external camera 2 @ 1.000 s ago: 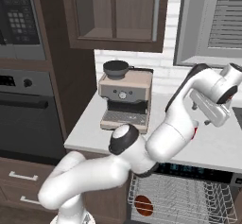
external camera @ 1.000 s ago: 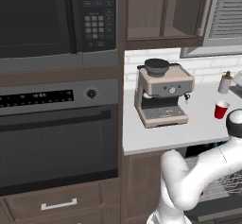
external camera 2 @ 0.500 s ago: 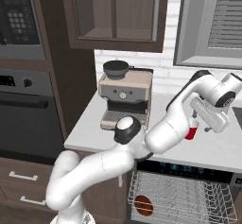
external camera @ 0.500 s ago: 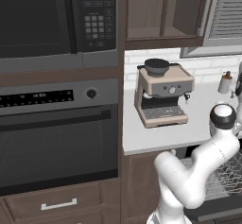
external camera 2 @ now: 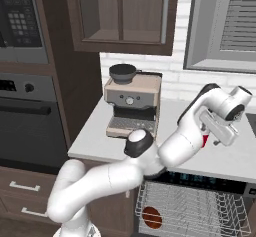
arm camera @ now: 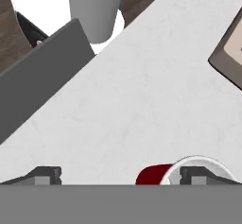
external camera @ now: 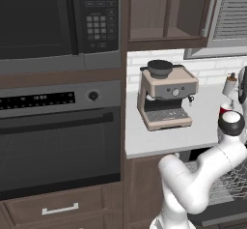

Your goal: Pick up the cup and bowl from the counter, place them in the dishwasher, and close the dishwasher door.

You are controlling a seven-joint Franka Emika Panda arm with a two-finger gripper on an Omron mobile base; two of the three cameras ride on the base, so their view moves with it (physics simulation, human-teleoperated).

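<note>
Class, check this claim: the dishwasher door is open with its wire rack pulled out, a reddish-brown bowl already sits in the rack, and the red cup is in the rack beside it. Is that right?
Not quite. The red cup is not in the rack; it stands on the counter, under the gripper, as the hand view shows. The rest holds: in the right base view the dishwasher is open, its wire rack is out and the bowl sits in it.

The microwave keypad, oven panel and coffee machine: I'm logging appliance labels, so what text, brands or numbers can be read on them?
No text can be read.
Microwave keypad: rows of buttons, markings too small to read.
Oven control panel: a strip of pale marks, blurred.
Coffee machine: a dial, no visible brand or label.
Dishwasher control strip: tiny bluish marks, illegible.
</note>
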